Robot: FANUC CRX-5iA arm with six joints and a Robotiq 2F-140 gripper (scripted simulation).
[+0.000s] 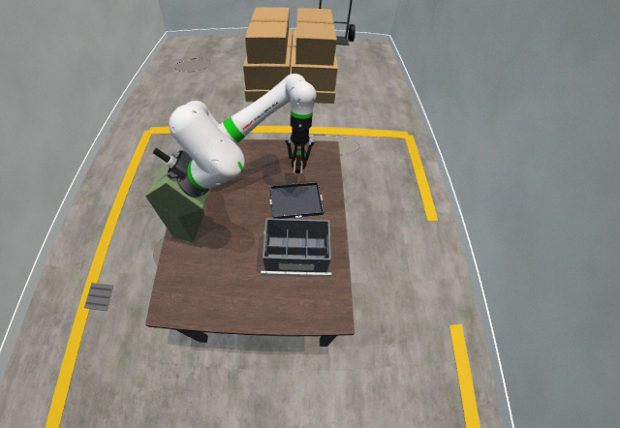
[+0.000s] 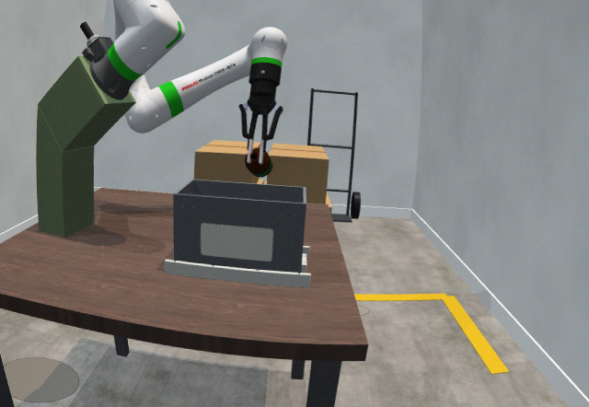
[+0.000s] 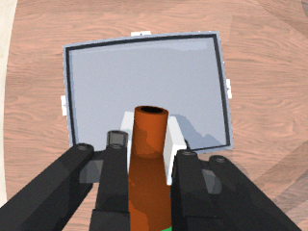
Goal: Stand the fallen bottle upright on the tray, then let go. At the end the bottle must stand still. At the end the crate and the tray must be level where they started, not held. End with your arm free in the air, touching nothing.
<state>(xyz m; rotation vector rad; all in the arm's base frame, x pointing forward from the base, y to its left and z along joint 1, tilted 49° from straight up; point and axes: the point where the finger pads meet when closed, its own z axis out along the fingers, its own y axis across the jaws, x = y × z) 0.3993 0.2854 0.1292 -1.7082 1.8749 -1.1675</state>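
Note:
The brown bottle (image 1: 298, 161) (image 2: 257, 168) (image 3: 146, 183) with a green band is held in the air above the table. It is tilted, close to lying, with its open mouth toward the crate side. My gripper (image 1: 298, 167) (image 2: 255, 158) (image 3: 148, 129) is shut on it, one pale finger pad on each side near the neck. The dark shallow tray (image 1: 295, 200) (image 3: 144, 72) lies level on the table, just on the crate side of the gripper; in the exterior view it is hidden behind the crate. The grey crate (image 1: 270, 264) (image 2: 237, 212) stands level, with its compartments looking empty.
A white strip (image 1: 295, 273) (image 2: 237, 273) runs along the crate's front foot. Small white blocks sit at the tray's edges. The table's right edge (image 1: 347, 243) is near tray and crate. The green pedestal (image 1: 177, 208) (image 2: 63, 179) stands left; stacked cartons (image 1: 290, 58) stand behind the table.

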